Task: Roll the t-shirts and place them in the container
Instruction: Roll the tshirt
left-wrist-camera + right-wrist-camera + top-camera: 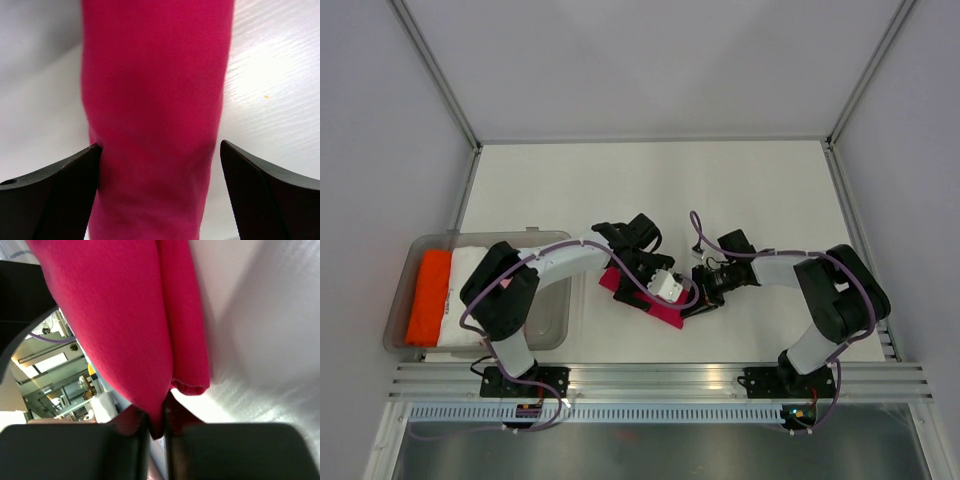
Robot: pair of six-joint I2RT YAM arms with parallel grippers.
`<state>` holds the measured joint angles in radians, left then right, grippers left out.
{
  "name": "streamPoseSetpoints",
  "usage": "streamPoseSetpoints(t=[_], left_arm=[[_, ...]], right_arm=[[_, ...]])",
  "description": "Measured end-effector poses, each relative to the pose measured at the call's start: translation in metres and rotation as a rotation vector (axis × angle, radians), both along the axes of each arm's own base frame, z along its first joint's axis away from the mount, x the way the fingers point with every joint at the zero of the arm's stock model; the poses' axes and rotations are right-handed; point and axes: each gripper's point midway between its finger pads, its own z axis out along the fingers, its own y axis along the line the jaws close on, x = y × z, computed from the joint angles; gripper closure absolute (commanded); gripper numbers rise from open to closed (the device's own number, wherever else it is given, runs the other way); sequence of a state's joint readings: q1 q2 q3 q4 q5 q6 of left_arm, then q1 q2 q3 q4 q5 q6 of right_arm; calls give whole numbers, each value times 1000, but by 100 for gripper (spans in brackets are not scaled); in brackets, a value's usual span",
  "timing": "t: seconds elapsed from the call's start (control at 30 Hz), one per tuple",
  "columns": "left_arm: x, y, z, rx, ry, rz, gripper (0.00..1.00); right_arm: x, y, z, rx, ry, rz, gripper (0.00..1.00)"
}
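A deep magenta-pink t-shirt (pixel 660 312) lies bunched into a narrow roll at the middle of the table, under both wrists. In the left wrist view the t-shirt (pixel 155 100) runs as a thick band between the fingers. My left gripper (pixel 160 190) is open and straddles the band, its left finger (pixel 55 200) touching the cloth and its right finger standing apart. My right gripper (pixel 156 430) has its jaws nearly together, with a fold of the t-shirt (pixel 115 315) pinched in the slit between them. Seen from above, the left gripper (pixel 650 278) and right gripper (pixel 694 298) meet over the roll.
A clear plastic tub (pixel 555 325) stands at the left of the table. It holds an orange cloth bundle (pixel 428 295) and a white one (pixel 468 275). An aluminium rail (pixel 660 378) runs along the near edge, and enclosure walls close off the sides and back.
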<state>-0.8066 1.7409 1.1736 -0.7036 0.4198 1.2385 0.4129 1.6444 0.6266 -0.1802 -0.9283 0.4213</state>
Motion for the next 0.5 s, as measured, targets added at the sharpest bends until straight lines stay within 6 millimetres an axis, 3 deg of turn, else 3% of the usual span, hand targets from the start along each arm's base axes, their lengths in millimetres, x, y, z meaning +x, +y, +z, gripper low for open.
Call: streamPoseSetpoints(t=[0.03, 0.17, 0.23, 0.33, 0.37, 0.5], left_arm=[[-3, 3, -3, 9, 8, 0, 0], [-9, 9, -13, 36, 37, 6, 0], [-10, 10, -17, 45, 50, 20, 0], [-11, 10, -19, 52, 64, 36, 0], [-11, 11, -20, 54, 68, 42, 0], [-11, 12, -20, 54, 84, 71, 0]], right_arm=[[1, -1, 0, -3, 0, -1, 69], [6, -9, 12, -24, -24, -36, 55], [11, -15, 25, -26, -66, -64, 41], [20, -22, 43, -36, -136, -118, 35], [21, -24, 48, -39, -151, -140, 20], [18, -31, 52, -63, -166, -264, 20]])
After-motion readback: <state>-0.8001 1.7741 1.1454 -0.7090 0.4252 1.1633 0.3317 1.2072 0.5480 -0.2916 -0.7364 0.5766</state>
